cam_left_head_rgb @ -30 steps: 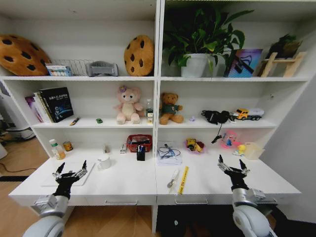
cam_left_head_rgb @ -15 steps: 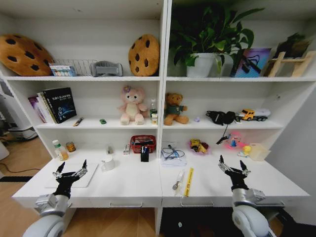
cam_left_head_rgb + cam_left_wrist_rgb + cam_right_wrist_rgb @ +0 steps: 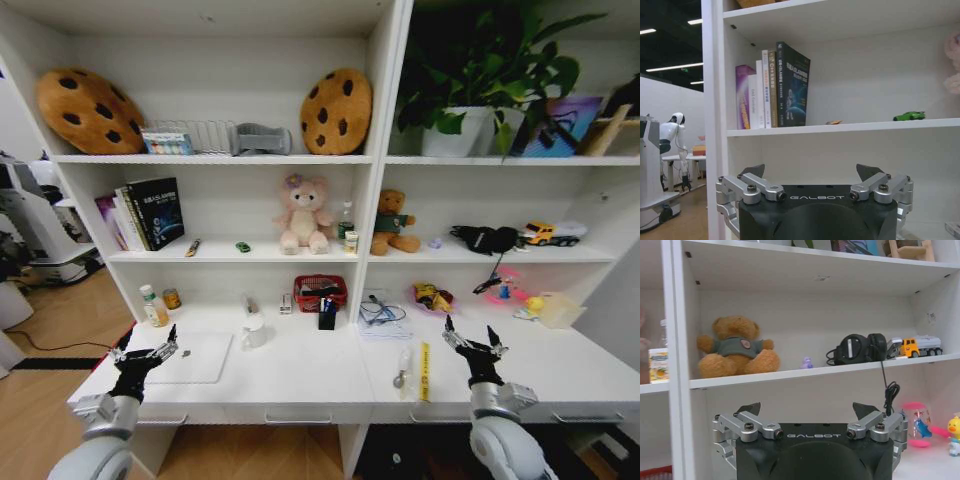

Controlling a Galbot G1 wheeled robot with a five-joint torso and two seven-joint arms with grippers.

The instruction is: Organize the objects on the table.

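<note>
Both grippers, left [image 3: 141,351] and right [image 3: 470,347], hover spread wide and empty over the table [image 3: 300,380]; your mug [image 3: 254,330] is rigid, breakable: pinch its rim

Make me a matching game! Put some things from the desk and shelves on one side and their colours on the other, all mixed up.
Things:
1. mug
2. toy car
3. basket
4. toy truck

Colours:
A. red
B. yellow
C. white
D. green

Pairs: 1-C, 2-D, 3-A, 4-B
</note>
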